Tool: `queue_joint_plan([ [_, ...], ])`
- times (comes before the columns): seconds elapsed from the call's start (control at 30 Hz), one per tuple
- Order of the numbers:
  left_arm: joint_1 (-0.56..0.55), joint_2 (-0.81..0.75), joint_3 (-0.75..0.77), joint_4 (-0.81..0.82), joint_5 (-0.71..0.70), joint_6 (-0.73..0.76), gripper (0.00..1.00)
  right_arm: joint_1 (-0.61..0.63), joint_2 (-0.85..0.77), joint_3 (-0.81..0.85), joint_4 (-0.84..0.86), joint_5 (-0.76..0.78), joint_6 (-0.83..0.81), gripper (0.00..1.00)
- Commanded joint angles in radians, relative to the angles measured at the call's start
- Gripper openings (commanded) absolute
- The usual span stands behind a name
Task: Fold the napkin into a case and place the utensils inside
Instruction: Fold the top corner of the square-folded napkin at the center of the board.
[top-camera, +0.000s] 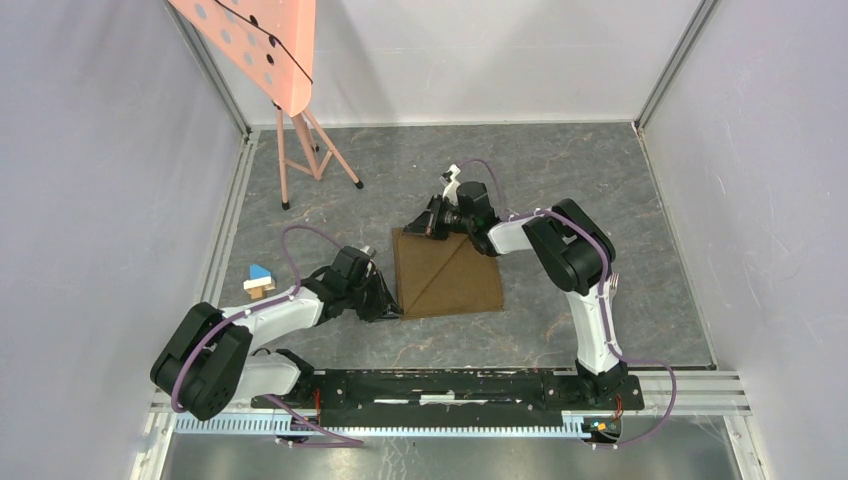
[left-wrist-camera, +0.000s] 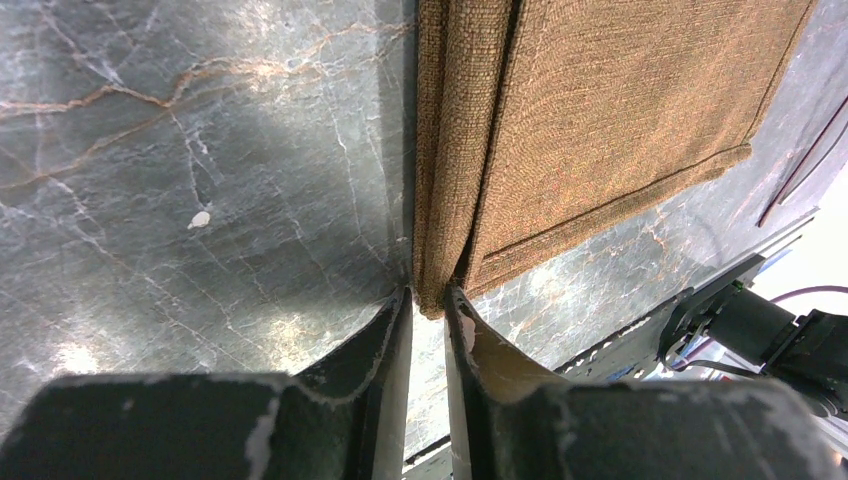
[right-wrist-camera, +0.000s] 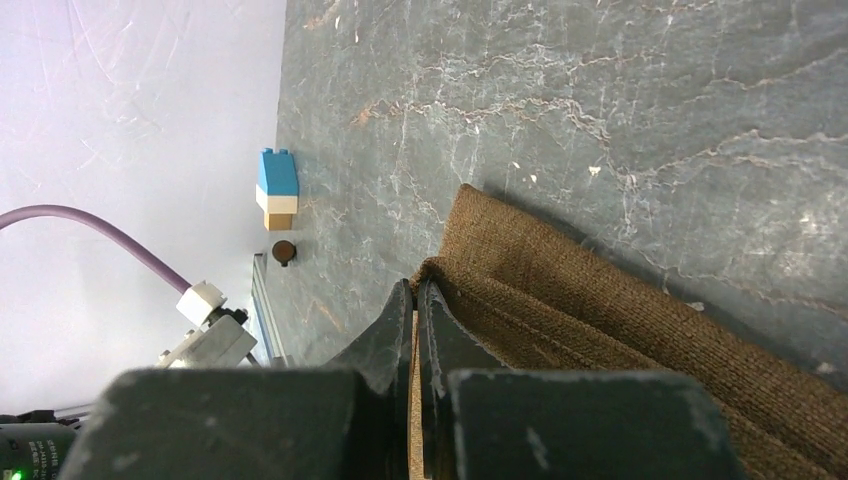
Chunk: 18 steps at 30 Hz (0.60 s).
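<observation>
right gripper (right-wrist-camera: 415, 292): jaws all but closed, pinching the upper-left corner fold of the napkin (top-camera: 452, 275), cloth showing between them. left gripper (left-wrist-camera: 428, 298): narrow slot, the lower-left corner sits at its tips; firm pinch or not, cannot tell. the napkin lies mid-frame in the top view, folded, with a diagonal crease. its left edge runs straight between the two grippers, so the next fold likely carries that edge toward frame right. no writing readable.

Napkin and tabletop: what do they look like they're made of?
The napkin looks like coarse woven cloth, matte tan-brown: the weave's threads and a stitched hem show, and it folds softly. Possibly linen or burlap-like. The tabletop is dark grey with pale and rusty veins and a soft sheen, like polished marble, though it may be printed laminate.
</observation>
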Motion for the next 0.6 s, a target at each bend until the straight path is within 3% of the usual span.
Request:
queue_joint_plan([
  [0.0,-0.006,0.012,-0.032,-0.039,-0.039,-0.009,0.25,0.006,0.021,0.056,0.018,0.02,0.002,0.0],
  [0.57,-0.007,-0.032,-0.023,-0.062,-0.045,-0.007,0.24,0.006,0.086,0.098,0.004,0.026,-0.019,0.0],
])
